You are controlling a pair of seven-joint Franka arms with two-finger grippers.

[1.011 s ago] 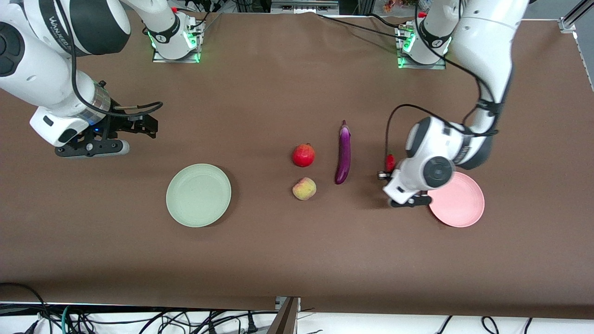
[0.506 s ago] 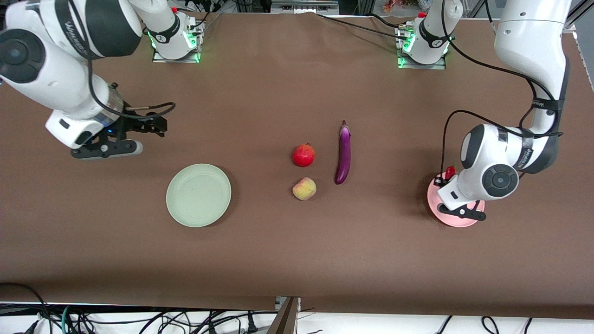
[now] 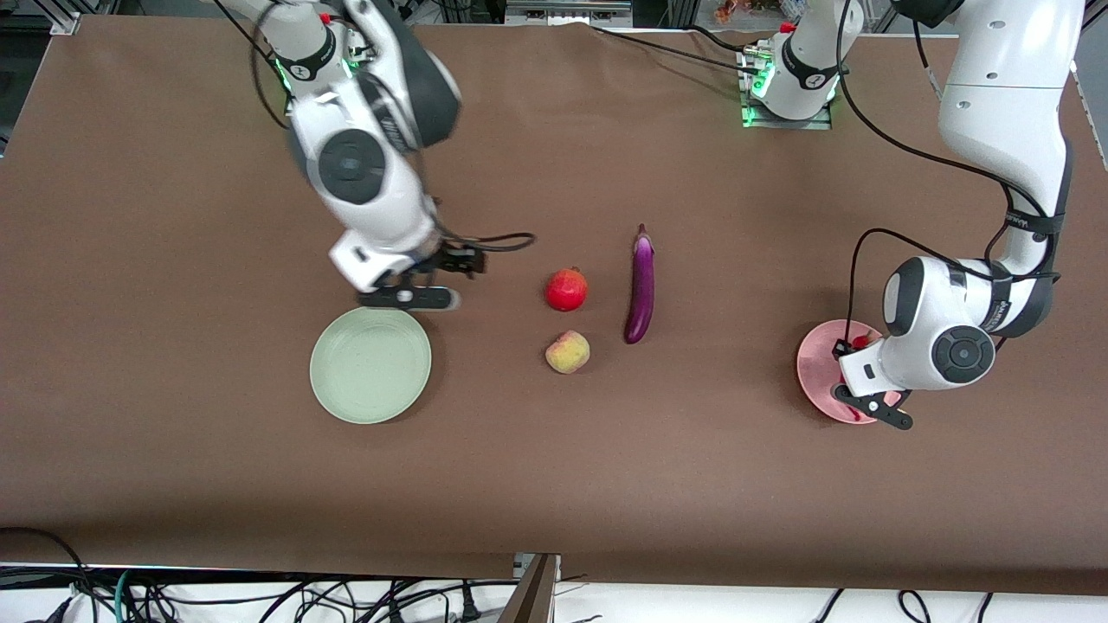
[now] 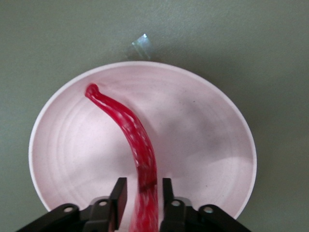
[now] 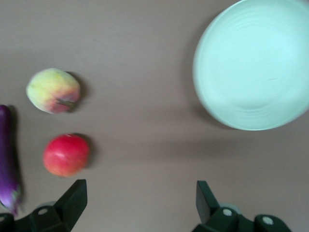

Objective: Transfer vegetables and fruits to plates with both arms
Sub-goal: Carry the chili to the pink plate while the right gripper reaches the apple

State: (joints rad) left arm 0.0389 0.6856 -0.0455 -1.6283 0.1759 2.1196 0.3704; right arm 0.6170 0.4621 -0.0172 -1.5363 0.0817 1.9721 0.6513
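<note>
The red chili pepper lies tilted over the pink plate, its tip on the plate. My left gripper is low over that plate, its fingers slightly parted either side of the chili with thin gaps. In the front view the left gripper hides most of the chili. My right gripper is wide open and empty, over the table between the pale green plate and the red fruit. The peach and the purple eggplant lie mid-table. The right wrist view shows the gripper, green plate, red fruit and peach.
The brown table cover is bare nearer the front camera. Cables hang off the table's front edge. Both arm bases stand along the edge farthest from the camera. The eggplant's end shows in the right wrist view.
My right arm has swung from its end of the table to beside the green plate. My left gripper has carried the chili over the pink plate, sunk lower and loosened.
</note>
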